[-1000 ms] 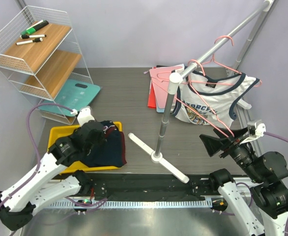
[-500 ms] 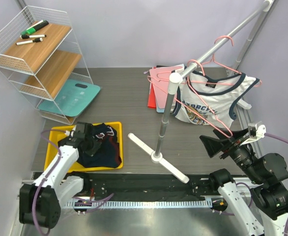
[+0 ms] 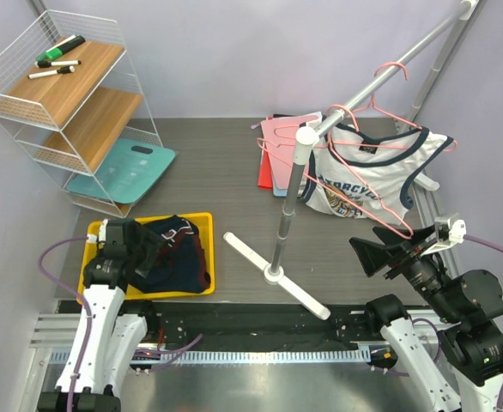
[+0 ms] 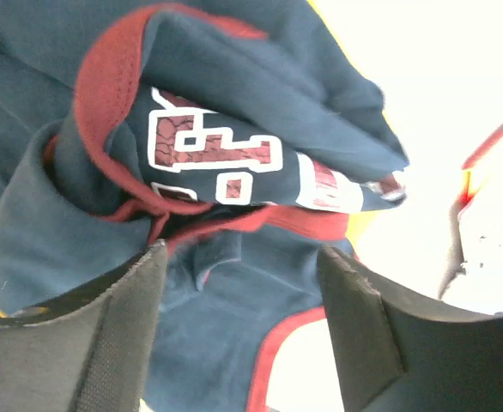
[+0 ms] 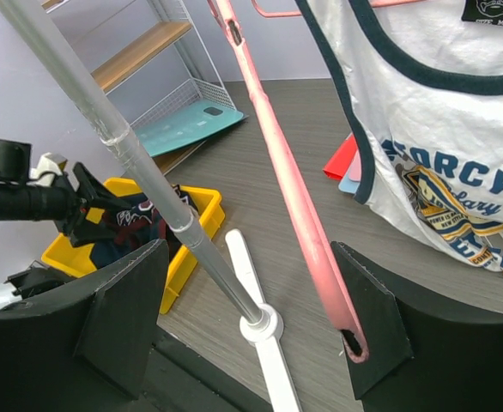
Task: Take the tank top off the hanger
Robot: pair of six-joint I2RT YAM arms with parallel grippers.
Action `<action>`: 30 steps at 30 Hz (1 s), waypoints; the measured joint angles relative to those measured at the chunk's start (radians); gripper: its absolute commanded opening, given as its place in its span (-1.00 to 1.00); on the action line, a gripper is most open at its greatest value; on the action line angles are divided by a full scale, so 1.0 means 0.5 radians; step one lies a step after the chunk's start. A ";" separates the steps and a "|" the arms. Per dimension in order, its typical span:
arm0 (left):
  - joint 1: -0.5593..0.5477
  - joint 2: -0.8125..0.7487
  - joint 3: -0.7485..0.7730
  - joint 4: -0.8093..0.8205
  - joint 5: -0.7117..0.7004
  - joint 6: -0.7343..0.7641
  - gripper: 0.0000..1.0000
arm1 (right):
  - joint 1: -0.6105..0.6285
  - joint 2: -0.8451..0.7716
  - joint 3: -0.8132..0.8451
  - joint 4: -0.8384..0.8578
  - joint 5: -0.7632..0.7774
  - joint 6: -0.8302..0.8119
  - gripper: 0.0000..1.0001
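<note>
A white tank top (image 3: 367, 176) with navy trim hangs on a pink hanger (image 3: 348, 113) on the grey rail (image 3: 406, 53); it also shows in the right wrist view as the white tank top (image 5: 432, 129). A bare pink hanger arm (image 5: 290, 193) runs down between the fingers of my open right gripper (image 5: 250, 257), close to the right finger, not clamped. From above, the right gripper (image 3: 382, 246) sits just below the garment. My left gripper (image 3: 153, 249) is open over a navy and red tank top (image 4: 234, 129) lying in the yellow bin (image 3: 93, 283), with nothing gripped.
The rack's upright pole (image 3: 287, 210) stands on a white cross base (image 3: 273, 273) mid-table. Red, pink and blue folders (image 3: 273, 154) lie behind it. A wire shelf (image 3: 63, 86) with markers stands far left, with a teal board (image 3: 131, 167) leaning at its foot.
My left arm has lowered over the left side of the bin and its gripper has opened, leaving the navy and red tank top in the bin. The right arm has barely moved.
</note>
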State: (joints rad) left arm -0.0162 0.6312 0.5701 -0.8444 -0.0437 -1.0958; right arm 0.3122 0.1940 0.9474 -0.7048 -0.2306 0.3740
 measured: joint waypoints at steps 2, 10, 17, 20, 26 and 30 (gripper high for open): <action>0.002 -0.032 0.091 -0.065 -0.039 0.023 0.52 | 0.000 0.002 0.001 -0.001 0.000 -0.001 0.60; 0.004 -0.129 0.539 -0.198 -0.020 0.261 0.55 | 0.000 0.077 0.088 -0.121 0.178 0.000 0.56; -0.017 0.008 0.599 -0.069 0.339 0.452 0.77 | 0.000 0.266 0.208 -0.374 0.698 0.111 0.56; -0.134 0.137 0.622 -0.003 0.397 0.484 0.76 | 0.000 0.358 0.200 -0.461 0.832 0.172 0.56; -0.696 0.337 0.730 0.180 0.312 0.503 0.76 | 0.000 0.393 0.166 -0.562 1.049 0.255 0.57; -0.959 0.425 0.742 0.304 0.277 0.536 0.76 | 0.000 0.425 0.117 -0.632 1.196 0.281 0.57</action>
State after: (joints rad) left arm -0.4957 0.8436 0.9409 -0.6922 0.0948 -0.8276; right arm 0.3122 0.4065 1.0061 -1.0206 0.3676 0.5144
